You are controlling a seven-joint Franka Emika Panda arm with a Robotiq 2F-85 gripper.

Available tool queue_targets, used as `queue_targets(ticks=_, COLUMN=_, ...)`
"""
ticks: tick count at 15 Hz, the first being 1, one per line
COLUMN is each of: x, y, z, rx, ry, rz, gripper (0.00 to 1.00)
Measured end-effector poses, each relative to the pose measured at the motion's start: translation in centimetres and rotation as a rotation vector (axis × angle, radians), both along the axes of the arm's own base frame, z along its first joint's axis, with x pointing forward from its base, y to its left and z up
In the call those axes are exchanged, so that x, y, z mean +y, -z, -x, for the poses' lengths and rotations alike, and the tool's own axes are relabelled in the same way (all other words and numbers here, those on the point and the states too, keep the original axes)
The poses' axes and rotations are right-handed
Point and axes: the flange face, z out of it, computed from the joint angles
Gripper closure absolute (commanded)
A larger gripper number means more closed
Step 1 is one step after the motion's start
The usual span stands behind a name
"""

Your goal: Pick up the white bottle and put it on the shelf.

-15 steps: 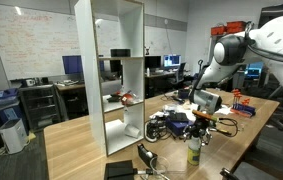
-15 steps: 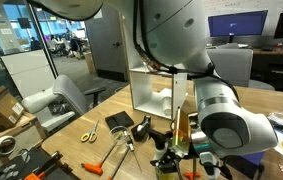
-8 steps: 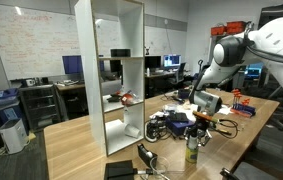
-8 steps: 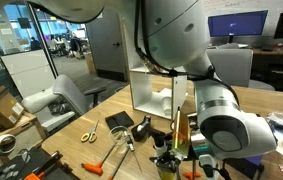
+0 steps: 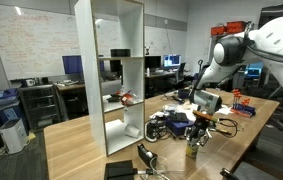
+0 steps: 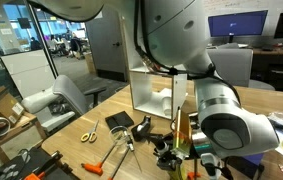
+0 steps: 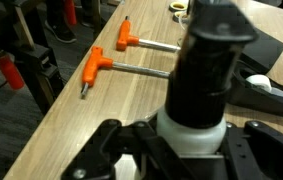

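On the table [image 5: 81,140]: bottle [image 5: 192,150] apparently not yet lifted

At 4 o'clock from the shelf [image 5: 111,75], the bottle stands with the pincer [image 5: 197,128] at its top. Whether the pincer grips it, I cannot tell. Lifting and shelving seemingly remain.

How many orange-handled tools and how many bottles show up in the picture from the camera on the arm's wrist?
orange-handled tools: 2
white bottle: 1
Total: 3
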Motion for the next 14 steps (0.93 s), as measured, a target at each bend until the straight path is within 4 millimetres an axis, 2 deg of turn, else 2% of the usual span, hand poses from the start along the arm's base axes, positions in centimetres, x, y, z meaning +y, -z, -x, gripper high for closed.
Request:
queue_targets(ticks=3, x=0.0, y=-1.6, z=-0.9, rx=-0.024, ry=-0.008, rz=0.015, gripper=0.97)
queue_targets(ticks=6, x=0.4, y=-4.6, z=-2.5, rx=-0.060, ry=-0.023, rz=0.040, gripper=0.97)
queue_targets(ticks=10, x=1.9, y=-9.8, z=-4.9, rx=-0.109, ry=-0.049, rz=0.083, gripper=0.97)
queue_targets(ticks=14, x=4.7, y=-16.3, z=-7.4, rx=-0.159, ry=-0.093, rz=0.137, gripper=0.97)
